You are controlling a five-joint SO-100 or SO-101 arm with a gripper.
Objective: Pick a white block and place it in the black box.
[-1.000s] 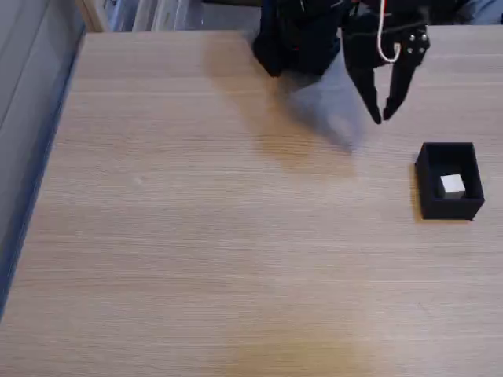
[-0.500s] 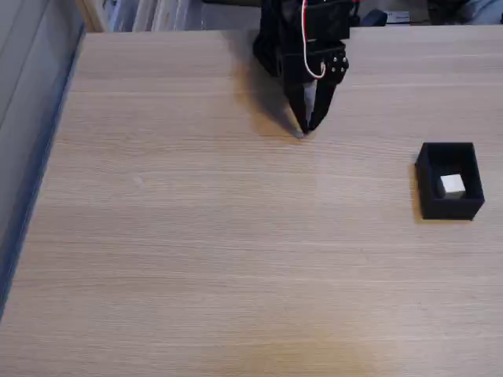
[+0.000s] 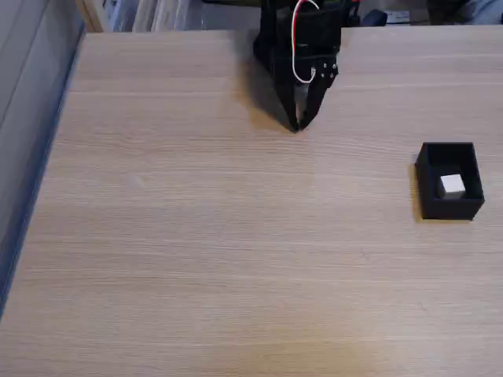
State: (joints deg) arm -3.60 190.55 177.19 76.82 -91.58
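Fixed view: white block [image 3: 452,184] sits inside black box [image 3: 449,191], right side of wooden surface [image 3: 236,236]. Hand [image 3: 298,126] near far edge, well apart from box, fingers pinched together, gripping nothing.

The table [image 3: 196,236] is pale tan wood with fine, straight grain lines running across it and faint darker streaks. The black box [image 3: 428,200] is matte black on its walls and rim. The white block [image 3: 452,184] inside it is plain white, slightly greyer on its shaded side. The gripper [image 3: 299,126] and the arm above it are black, crossed by a thin loop of red and white wire [image 3: 299,67]. A grey-blue strip [image 3: 31,157] borders the table at the fixed view's left edge.
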